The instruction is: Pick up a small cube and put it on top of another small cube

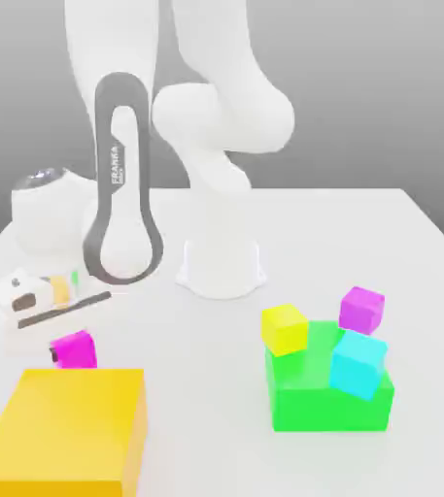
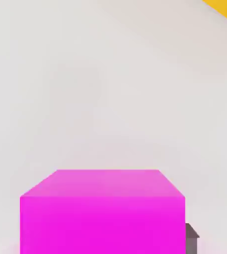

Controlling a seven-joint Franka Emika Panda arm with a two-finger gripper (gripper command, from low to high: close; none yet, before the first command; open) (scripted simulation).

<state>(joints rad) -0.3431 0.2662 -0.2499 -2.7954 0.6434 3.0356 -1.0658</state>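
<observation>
Magenta cube [image 2: 103,225], small, plain & bright, sits at 8 o'clock in the ext. view; we see the gripper [image 1: 74,351] close to it. Hand view crops the cube + a dark fingertip [image 2: 191,245]. Orange blk. [image 1: 70,427], 7 o'clock, is cut off too. We've a plain whitish tabletop [image 1: 206,388], grey bkgd. [image 1: 361,87] at 12.
</observation>
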